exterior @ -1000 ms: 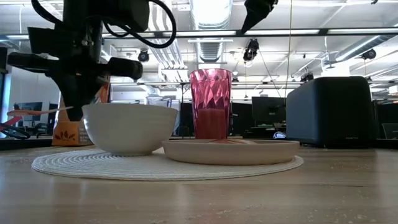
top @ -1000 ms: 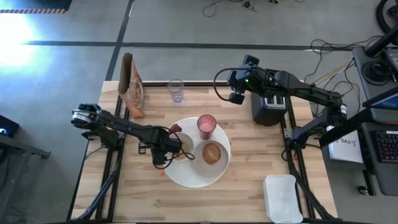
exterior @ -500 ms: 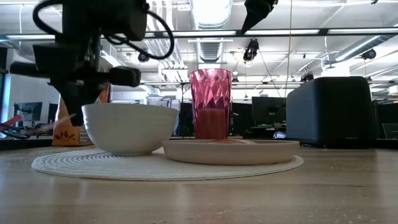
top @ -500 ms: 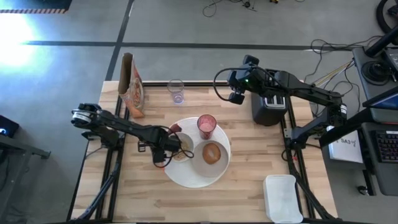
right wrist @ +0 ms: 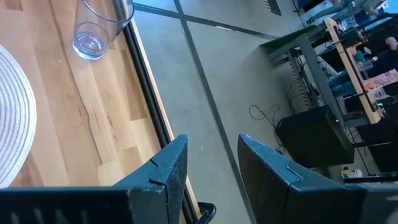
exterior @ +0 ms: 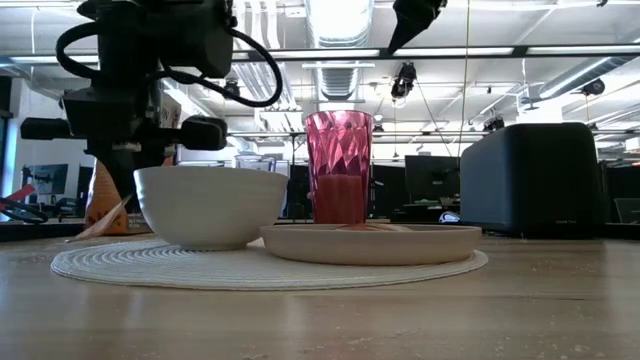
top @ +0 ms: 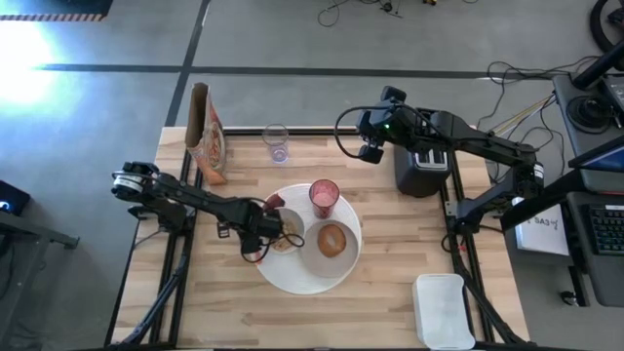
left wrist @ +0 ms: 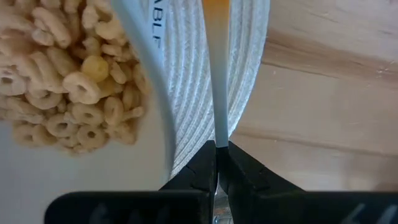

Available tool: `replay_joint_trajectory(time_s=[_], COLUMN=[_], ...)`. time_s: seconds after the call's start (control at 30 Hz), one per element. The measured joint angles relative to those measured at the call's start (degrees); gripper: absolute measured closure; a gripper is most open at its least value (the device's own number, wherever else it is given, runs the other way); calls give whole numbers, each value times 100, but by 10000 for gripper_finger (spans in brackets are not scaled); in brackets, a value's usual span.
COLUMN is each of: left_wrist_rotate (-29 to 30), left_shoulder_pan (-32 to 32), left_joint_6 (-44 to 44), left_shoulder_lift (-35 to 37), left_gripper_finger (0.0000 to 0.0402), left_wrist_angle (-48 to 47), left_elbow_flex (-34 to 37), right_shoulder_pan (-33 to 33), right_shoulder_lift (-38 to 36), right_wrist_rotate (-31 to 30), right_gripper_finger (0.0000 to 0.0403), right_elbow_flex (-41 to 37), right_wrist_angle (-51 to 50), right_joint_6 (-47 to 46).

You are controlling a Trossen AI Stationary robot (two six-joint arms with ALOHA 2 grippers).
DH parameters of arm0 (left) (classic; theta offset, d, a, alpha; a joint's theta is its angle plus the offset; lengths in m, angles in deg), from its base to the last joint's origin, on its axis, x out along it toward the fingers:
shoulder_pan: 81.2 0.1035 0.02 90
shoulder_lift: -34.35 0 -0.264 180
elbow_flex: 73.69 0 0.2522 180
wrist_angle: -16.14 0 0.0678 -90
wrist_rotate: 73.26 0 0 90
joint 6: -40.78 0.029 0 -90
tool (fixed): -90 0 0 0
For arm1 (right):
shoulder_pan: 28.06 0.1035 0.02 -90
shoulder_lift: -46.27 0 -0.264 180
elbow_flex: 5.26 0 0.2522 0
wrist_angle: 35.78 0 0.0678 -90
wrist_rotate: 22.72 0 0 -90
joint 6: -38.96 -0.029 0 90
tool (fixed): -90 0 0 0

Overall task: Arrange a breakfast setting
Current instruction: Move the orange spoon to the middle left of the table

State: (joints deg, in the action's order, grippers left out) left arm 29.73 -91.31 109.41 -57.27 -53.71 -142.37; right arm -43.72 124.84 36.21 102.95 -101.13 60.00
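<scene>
A small white bowl (top: 286, 234) holding ring cereal (left wrist: 68, 93) stands on a round white woven mat (exterior: 270, 265). Beside it on the mat are a white plate (exterior: 370, 242) with a round browned bread piece (top: 332, 239) and a pink tumbler (exterior: 340, 165). A small dark-red thing (top: 274, 202) lies by the bowl's far side. My left gripper (left wrist: 217, 149) is just left of the bowl, shut on a thin white-and-orange packet (left wrist: 219, 81). My right gripper (right wrist: 208, 162) is open and empty, up over the table's far edge near the toaster. My left gripper pinches the packet's white end (left wrist: 219, 134) between its two fingertips; the packet shows edge-on. The fingers point down from above, beside the bowl's left wall. The packet hangs below them, its orange end (exterior: 105, 215) down by the mat; whether it touches the mat I cannot tell.
A black-and-silver toaster (top: 421, 168) stands at the far right and a rectangular white tray (top: 444, 310) at the near right. A clear glass (top: 277, 143) and an upright orange cereal bag (top: 207, 132) stand at the far left.
My left gripper has turned at the wrist beside the bowl while staying shut on the packet. The packet's free end, which stuck out level toward the table's left, has swung down and now hangs by the mat. The bowl, plate and tumbler have stayed put.
</scene>
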Motion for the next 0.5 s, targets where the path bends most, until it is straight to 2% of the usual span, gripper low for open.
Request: replay_joint_trajectory(time_s=[0.27, 0.5], left_wrist_rotate=[-2, -2], left_shoulder_pan=[0, 0], left_joint_6=[-15, -19], left_shoulder_lift=[0, 0], left_gripper_finger=[393, 362], left_wrist_angle=[107, 151], left_elbow_flex=[183, 219], right_shoulder_pan=[1, 2], right_shoulder_lift=[0, 0], right_wrist_rotate=[0, 0], right_gripper_finger=[268, 269], right_elbow_flex=[0, 0], right_wrist_angle=[-1, 0], right_joint_6=[0, 0])
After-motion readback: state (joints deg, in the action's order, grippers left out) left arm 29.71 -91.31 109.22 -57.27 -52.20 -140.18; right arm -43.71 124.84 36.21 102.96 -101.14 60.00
